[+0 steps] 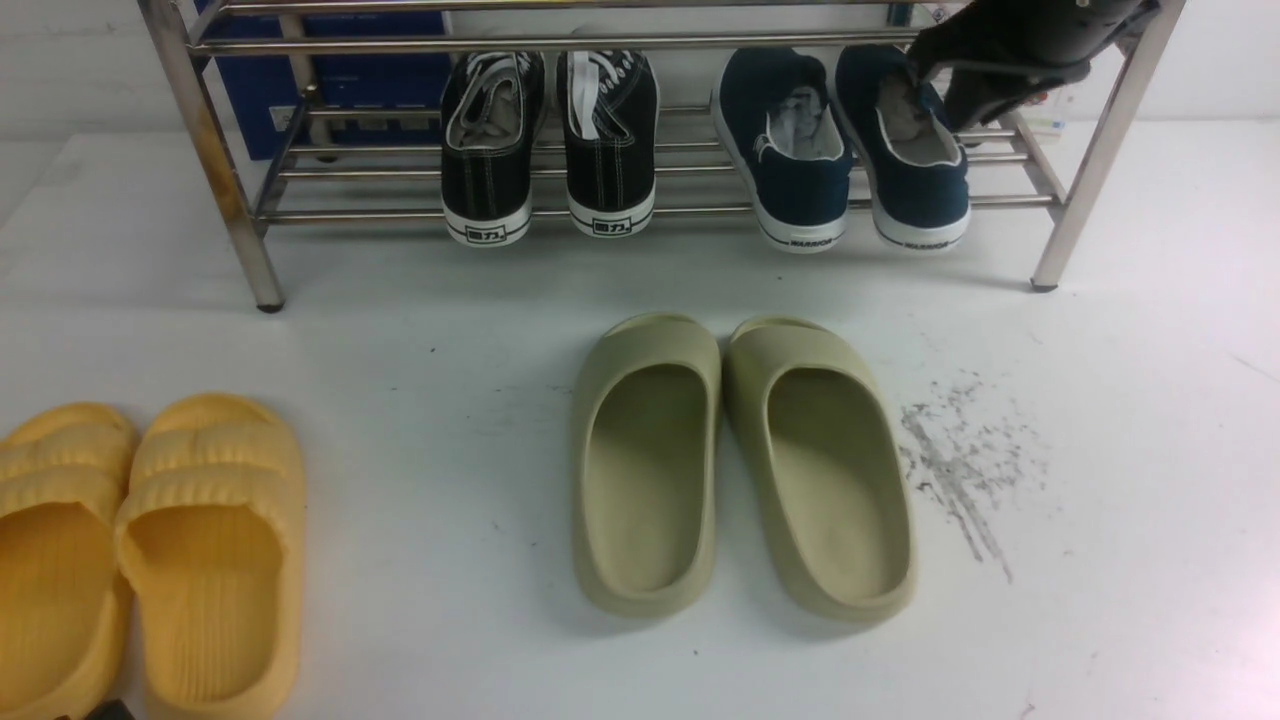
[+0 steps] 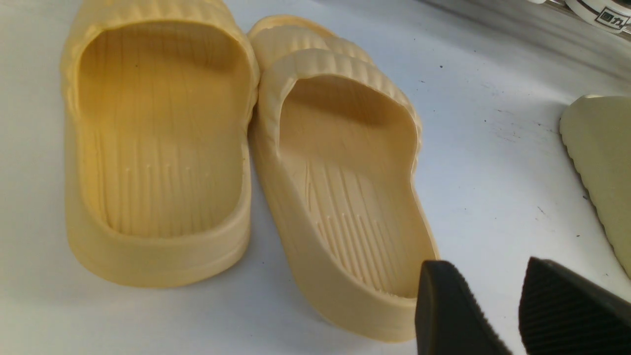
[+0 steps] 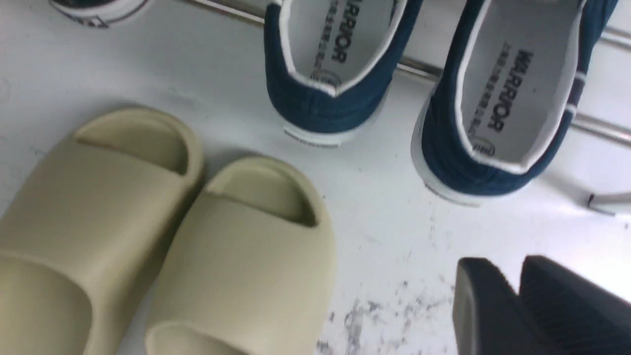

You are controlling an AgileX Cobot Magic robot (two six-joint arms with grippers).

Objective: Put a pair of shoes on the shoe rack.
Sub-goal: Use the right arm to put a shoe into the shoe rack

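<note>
– Right gripper [image 1: 935, 92] is near the outer navy shoe [image 1: 915, 190]; jaws narrow, small gap, nothing gripped; I can't confirm contact. State of the pair?

– Both on the rack's [image 1: 650, 212] lower tier, side by side; outer one and its mate [image 1: 800, 190] have heels out past the front bar, toes inward. I'd call it placed, maybe one tidy-up nudge left.

– How would you play it?

– If I nudge, light push along the sole line, jaws kept narrow; otherwise back out slowly, clear the collar first, don't snag canvas or upper bars.

– Arm pose?

– Right gripper comes in from the front view's top right, across the upper bars, fingers angled down at the shoe; left gripper [image 2: 488, 262] is spread, empty, beside the yellow slides [image 2: 157, 256] on the bench [image 2: 493, 207]; I'd park it there.
</note>
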